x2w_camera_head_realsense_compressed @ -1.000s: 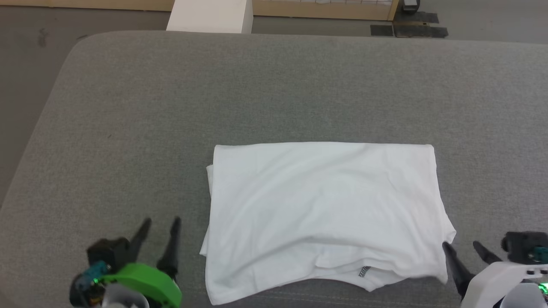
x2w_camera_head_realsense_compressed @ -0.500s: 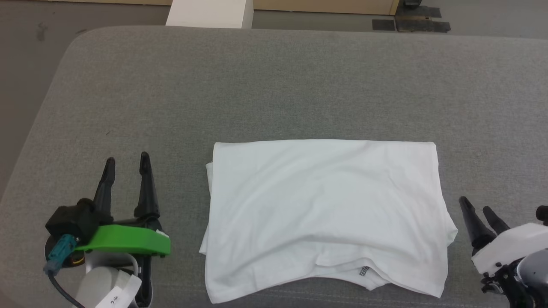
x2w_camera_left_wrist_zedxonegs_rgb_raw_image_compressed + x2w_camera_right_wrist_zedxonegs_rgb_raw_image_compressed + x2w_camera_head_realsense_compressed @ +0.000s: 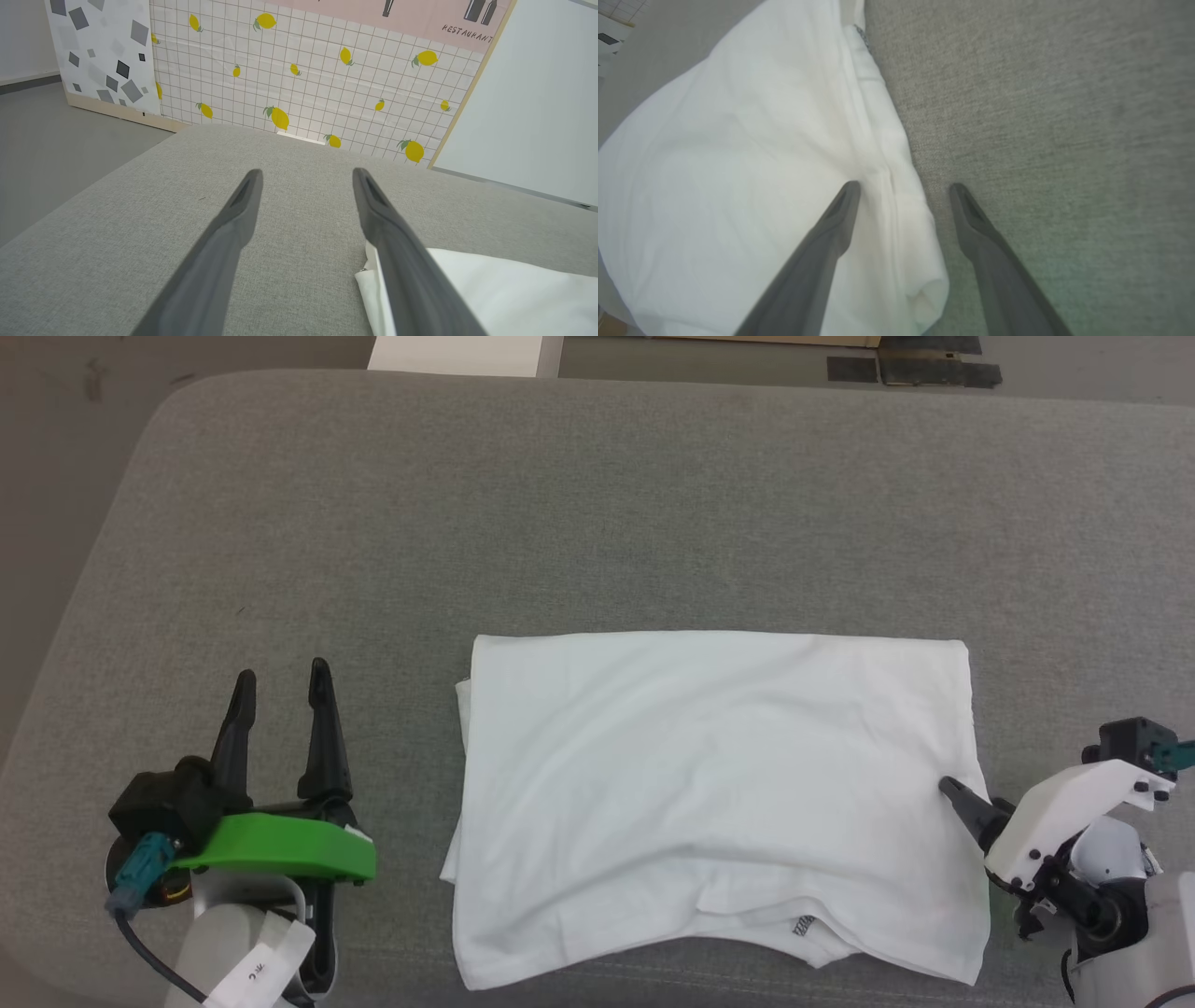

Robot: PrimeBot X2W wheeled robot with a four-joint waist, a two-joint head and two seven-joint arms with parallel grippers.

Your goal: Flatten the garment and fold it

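The garment [image 3: 719, 803] lies as a folded white rectangle on the grey cushion [image 3: 597, 523], spreading from the head view's centre toward 5 o'clock; its near edge is uneven, with layered hems and a short patch of dark stitching [image 3: 803, 926] at about 5 o'clock. The left gripper [image 3: 283, 671] sits at 8 o'clock, well apart from the cloth, its jaws spread and empty, fingers pointing to 12 o'clock. The right gripper [image 3: 904, 187] is at 4 o'clock, released and grasping nothing; it straddles the garment's right edge, one finger over the fabric, the other over the cushion; whether either touches, I cannot tell. A white box [image 3: 457, 353] stands beyond the cushion at 11 o'clock.
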